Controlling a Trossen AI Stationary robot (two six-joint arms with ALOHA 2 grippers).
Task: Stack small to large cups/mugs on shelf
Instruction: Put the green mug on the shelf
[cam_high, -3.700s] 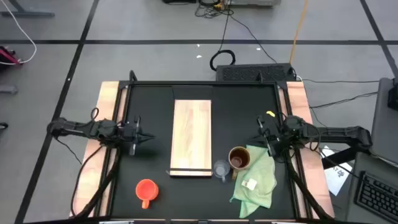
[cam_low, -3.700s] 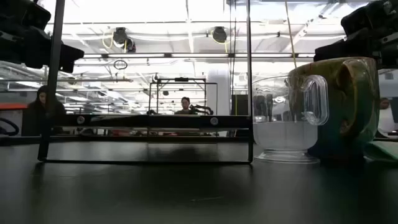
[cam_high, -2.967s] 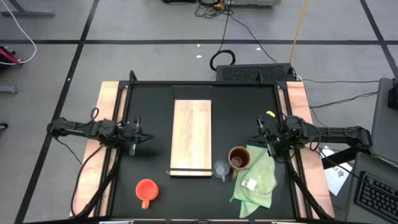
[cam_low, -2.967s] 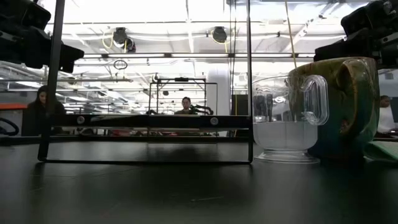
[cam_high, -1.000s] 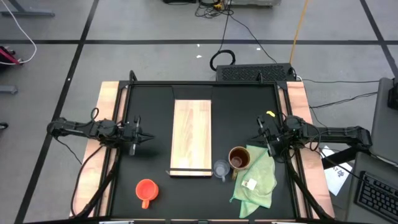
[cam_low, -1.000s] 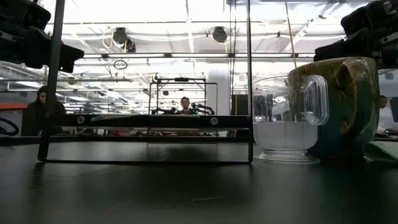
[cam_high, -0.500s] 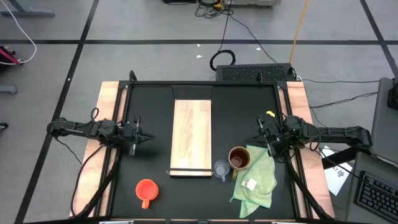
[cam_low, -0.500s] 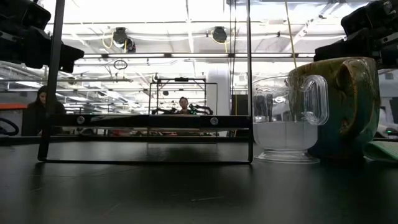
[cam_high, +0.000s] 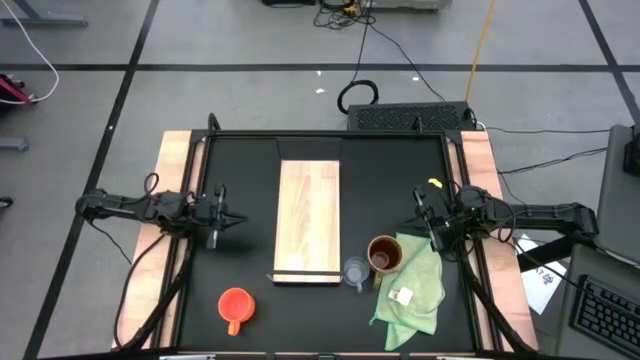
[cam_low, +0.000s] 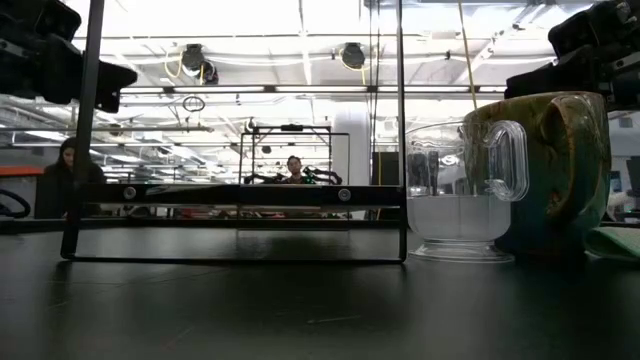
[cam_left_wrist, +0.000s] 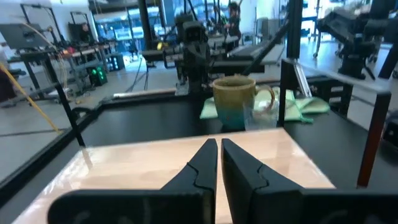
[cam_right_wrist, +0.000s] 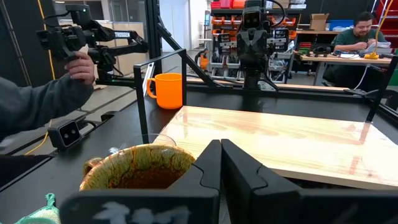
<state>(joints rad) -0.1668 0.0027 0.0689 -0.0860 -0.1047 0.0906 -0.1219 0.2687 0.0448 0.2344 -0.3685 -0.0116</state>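
The shelf (cam_high: 308, 222) is a long light-wood board lying flat mid-table, its dark strip at the near end. The brown mug (cam_high: 384, 253) stands upright off the board's near right corner, on the edge of the light green cloth (cam_high: 410, 290). The small clear glass cup (cam_high: 356, 271) stands just to the mug's left; in the low view the cup (cam_low: 465, 200) is in front of the mug (cam_low: 555, 170). The orange-red mug (cam_high: 236, 307) stands near the table's near-left corner. My left gripper (cam_left_wrist: 219, 144) hovers shut left of the board. My right gripper (cam_right_wrist: 221, 146) hovers shut right of it, behind the brown mug (cam_right_wrist: 140, 167).
A black frame rail rings the tabletop (cam_high: 250, 160), with upright posts at its corners. A person's hand (cam_right_wrist: 81, 62) holds a device beyond the table's near side. Another person sits at a desk (cam_right_wrist: 360, 31) in the room.
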